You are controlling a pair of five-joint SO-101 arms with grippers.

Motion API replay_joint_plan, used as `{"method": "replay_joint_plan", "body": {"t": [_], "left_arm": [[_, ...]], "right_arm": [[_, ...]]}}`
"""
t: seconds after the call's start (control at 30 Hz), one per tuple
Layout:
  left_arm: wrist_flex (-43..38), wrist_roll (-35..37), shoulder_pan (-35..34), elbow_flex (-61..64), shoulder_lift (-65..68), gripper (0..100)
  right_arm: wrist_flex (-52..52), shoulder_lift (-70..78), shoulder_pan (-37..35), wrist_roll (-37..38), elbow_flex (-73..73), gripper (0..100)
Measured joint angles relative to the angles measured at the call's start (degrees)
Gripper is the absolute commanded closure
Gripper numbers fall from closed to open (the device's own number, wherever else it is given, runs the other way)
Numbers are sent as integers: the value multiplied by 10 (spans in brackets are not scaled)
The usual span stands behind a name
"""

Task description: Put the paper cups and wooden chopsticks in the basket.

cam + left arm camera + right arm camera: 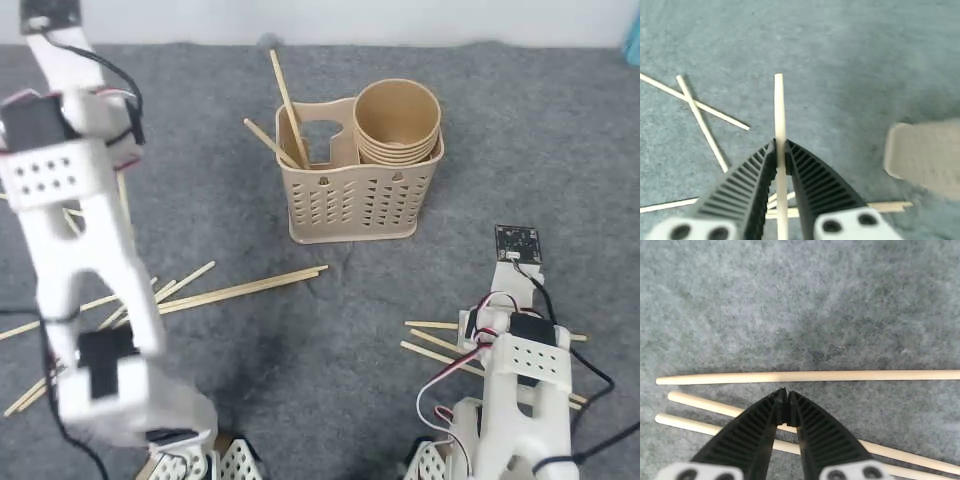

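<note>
A beige basket (350, 205) stands at the back middle of the grey carpet. It holds a stack of paper cups (397, 122) and two wooden chopsticks (288, 100) leaning up out of it. My left gripper (780, 144) hangs above the carpet, shut on one chopstick (778, 107) that sticks out past its fingertips. My right gripper (783, 392) is shut and holds nothing, low over three chopsticks (810, 375) lying on the carpet. More loose chopsticks (240, 288) lie left of centre.
The left arm (70, 230) rises tall along the left side. The right arm (520, 380) sits at the front right, with chopsticks (435, 340) beside it. A corner of the basket (925, 155) appears in the left wrist view. Two crossed chopsticks (700, 112) lie below.
</note>
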Motion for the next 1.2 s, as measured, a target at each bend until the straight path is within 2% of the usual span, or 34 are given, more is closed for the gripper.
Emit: {"method": "replay_joint_plan", "body": {"t": [0.1,0.3,0.57,0.77,0.97,1.13,1.2], "left_arm": [[-1,-2,28,47,-77,988],[-58,-1,55,99,-190,987],[-91,-3,137,106,-312,987],[-152,-3,179,106,-369,987],[-168,-3,187,111,-412,987],[-171,-3,186,183,-482,987],[-197,-4,188,229,-525,987]], "right_arm": [[0,0,0,0,0,991],[0,0,0,0,0,991],[0,0,0,0,0,991],[0,0,0,0,0,991],[0,0,0,0,0,991],[0,0,0,0,0,991],[0,0,0,0,0,991]]}}
